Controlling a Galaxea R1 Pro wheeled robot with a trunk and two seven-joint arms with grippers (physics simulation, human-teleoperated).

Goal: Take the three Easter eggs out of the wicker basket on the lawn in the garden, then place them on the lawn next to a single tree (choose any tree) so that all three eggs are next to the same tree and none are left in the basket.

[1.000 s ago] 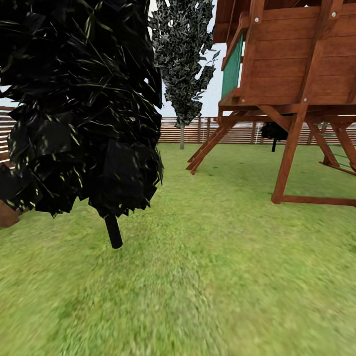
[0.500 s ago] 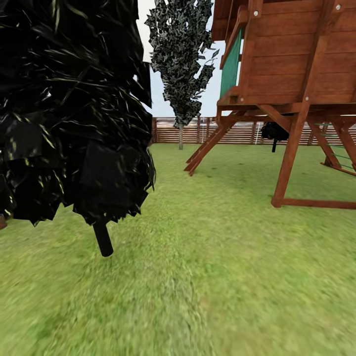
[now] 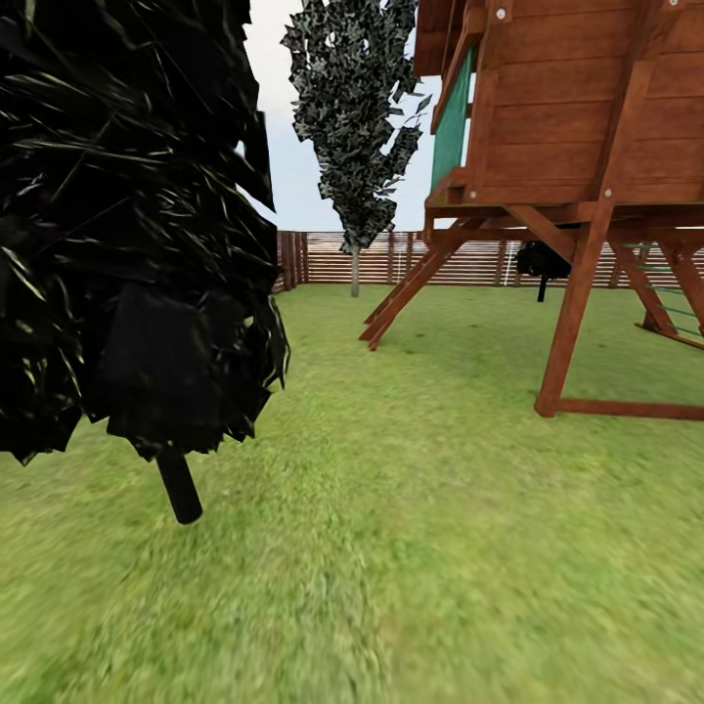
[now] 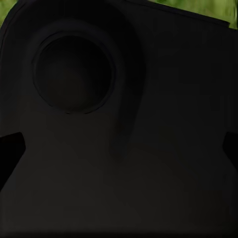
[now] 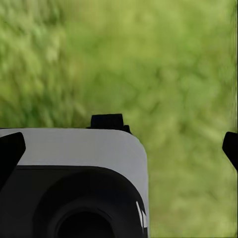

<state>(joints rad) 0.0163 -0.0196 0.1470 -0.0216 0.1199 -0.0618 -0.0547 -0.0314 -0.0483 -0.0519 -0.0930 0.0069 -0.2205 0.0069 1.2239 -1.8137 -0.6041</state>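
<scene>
Ahead, the lawn is seen stretching from the foreground to a fence of horizontal wooden slats that closes off the garden at the back. Close at the left of the head view, an all-black columnar tree rises on a short dark trunk that meets the grass. Further back, just in front of the fence, the tree with a thin pale trunk and a dark green, pale-speckled crown is planted. At the right, a reddish-brown wooden play structure is raised on slanted legs, with a green panel on its side, and a small dark bush is visible beneath it near the fence. No eggs or basket can be made out on the grass shown. In the left wrist view a dark robot body part is seen up close, with slivers of grass at the corners. In the right wrist view a white and black robot part is set against blurred grass. Dark fingertip edges appear at the sides of both wrist views, set wide, so each end effector is taken to be apart and empty.
</scene>
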